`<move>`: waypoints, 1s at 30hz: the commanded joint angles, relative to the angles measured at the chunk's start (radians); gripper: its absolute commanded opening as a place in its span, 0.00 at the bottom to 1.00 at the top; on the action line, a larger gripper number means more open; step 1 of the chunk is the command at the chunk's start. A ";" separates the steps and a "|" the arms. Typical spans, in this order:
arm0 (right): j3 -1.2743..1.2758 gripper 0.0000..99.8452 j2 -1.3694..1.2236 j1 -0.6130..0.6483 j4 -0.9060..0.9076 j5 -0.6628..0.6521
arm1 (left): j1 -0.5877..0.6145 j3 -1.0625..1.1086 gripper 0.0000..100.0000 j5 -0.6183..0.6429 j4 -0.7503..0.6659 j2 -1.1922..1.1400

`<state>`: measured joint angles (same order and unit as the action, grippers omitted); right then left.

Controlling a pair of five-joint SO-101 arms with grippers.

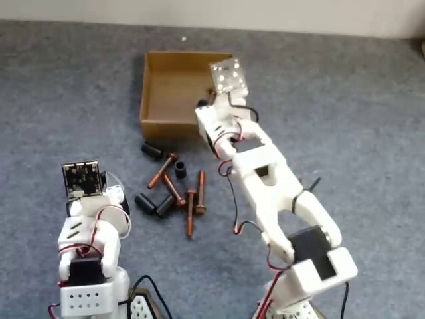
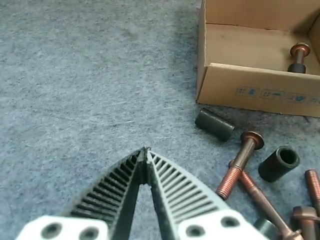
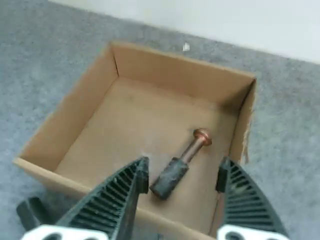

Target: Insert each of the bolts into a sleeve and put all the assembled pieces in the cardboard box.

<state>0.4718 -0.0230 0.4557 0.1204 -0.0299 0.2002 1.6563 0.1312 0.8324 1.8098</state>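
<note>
Your right pincer (image 3: 183,167) hangs open over the cardboard box (image 3: 175,65) holding one sleeved bolt (image 3: 186,156); left pincer (image 2: 146,152) closed, near loose bolts (image 2: 239,166).

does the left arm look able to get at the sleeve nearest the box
Probably yes: that sleeve lies alone on the carpet, with nothing between it and the shut left gripper, which would need opening first.

Looks like a robotics lab or workshop: grey carpet-covered counter (image 1: 358,133), plain pale wall (image 1: 265,12) along its far edge.
</note>
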 commanded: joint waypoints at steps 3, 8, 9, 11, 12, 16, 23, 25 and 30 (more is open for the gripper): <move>-0.038 0.21 0.206 0.007 0.087 0.006 | 0.013 -0.004 0.01 -0.017 -0.021 0.007; -0.025 0.12 0.193 -0.001 0.091 0.008 | 0.013 -0.004 0.01 -0.017 -0.021 0.007; -0.030 0.10 0.173 -0.013 0.091 0.008 | 0.015 -0.004 0.01 -0.017 -0.021 0.007; -0.030 0.09 0.127 -0.035 0.091 0.009 | 0.016 -0.004 0.01 -0.017 -0.021 0.007; -0.031 0.08 0.101 -0.044 0.091 0.009 | 0.016 -0.004 0.01 -0.017 -0.021 0.007; -0.048 0.08 0.018 -0.062 0.096 0.009 | 0.018 -0.004 0.01 -0.017 -0.021 0.007; -0.059 0.08 -0.062 -0.081 0.168 0.009 | 0.018 -0.004 0.01 -0.017 -0.021 0.007; -0.061 0.08 -0.067 -0.081 0.248 0.009 | 0.018 -0.004 0.01 -0.017 -0.021 0.007; -0.061 0.08 -0.012 -0.077 0.435 0.003 | 0.018 -0.004 0.01 -0.017 -0.021 0.007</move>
<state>0.4273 -0.0905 0.3882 0.4350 -0.0269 0.2094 1.6563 0.1312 0.8324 1.8098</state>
